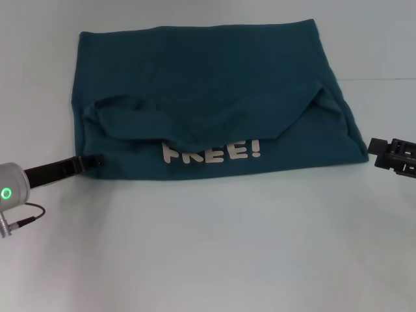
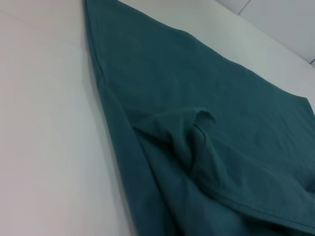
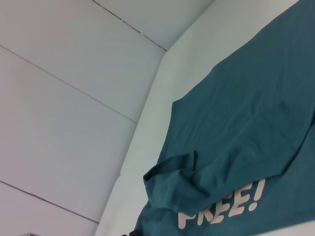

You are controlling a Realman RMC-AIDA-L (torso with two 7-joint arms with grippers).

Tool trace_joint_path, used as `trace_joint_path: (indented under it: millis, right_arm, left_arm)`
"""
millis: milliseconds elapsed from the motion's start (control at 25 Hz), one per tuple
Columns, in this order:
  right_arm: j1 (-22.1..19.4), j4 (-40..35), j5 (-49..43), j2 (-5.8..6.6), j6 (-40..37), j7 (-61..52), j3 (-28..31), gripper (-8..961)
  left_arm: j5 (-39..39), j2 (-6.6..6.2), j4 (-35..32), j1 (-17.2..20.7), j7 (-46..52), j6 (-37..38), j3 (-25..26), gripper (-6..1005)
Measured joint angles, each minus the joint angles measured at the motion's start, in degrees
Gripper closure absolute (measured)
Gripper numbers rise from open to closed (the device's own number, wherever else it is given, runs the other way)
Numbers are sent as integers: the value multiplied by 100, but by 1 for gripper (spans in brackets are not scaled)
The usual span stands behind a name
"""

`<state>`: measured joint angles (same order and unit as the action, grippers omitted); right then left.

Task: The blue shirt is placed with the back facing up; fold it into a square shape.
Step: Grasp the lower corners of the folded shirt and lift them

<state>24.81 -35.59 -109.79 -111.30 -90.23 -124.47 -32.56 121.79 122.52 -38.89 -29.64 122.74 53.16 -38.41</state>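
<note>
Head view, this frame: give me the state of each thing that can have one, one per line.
blue shirt: lying on the table, partly folded, near edge turned up so the white lettering shows; not yet a square.
left gripper: at the shirt's near left corner; jaws unclear.
right gripper: just off the shirt's near right corner, apart from the cloth; jaws unclear.
table: white, carrying the shirt.
</note>
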Motion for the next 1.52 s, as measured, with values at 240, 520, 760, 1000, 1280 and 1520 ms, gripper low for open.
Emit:
trace_joint_path:
  millis: [240, 520, 760, 1000, 1280, 1520]
  right_arm:
    - [7, -7, -74, 53, 38, -127, -15, 152]
    - [129, -69, -292, 216, 156, -358, -67, 153]
    - [533, -235, -959, 556, 393, -895, -59, 153]
    - [1156, -619, -2252, 651, 817, -1489, -82, 152]
    - [1622, -616, -3197, 331, 1484, -1464, -321, 153]
    - [1641, -510, -3291, 44, 2181, -1461, -787, 153]
  left_arm:
    - [-51, -9, -60, 23, 90, 176, 68, 611]
    - [-41, -137, -102, -52, 480, 510, 182, 962]
    - [-23, -204, -146, -158, 726, 634, 205, 994]
    - [-3, -239, -137, -236, 836, 642, 210, 993]
    - [-35, -255, -139, -325, 895, 655, 212, 993]
    - [-47, -237, -121, -360, 903, 608, 212, 992]
